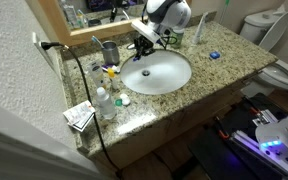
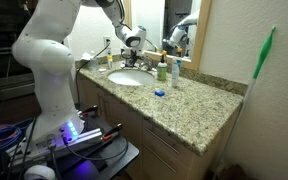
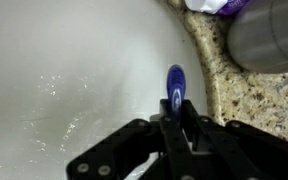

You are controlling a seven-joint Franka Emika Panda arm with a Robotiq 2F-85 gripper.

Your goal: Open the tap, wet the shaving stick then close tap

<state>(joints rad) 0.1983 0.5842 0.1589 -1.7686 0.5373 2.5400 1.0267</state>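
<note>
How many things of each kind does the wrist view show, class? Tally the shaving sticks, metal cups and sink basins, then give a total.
shaving stick: 1
grey metal cup: 1
sink basin: 1
Total: 3

Place: bathroom | signs: granite vanity, oval sink, mirror, toilet

light: warm, even indoor | glare: soft sheen on basin | focus: shaving stick sharp, grey cup blurred
</note>
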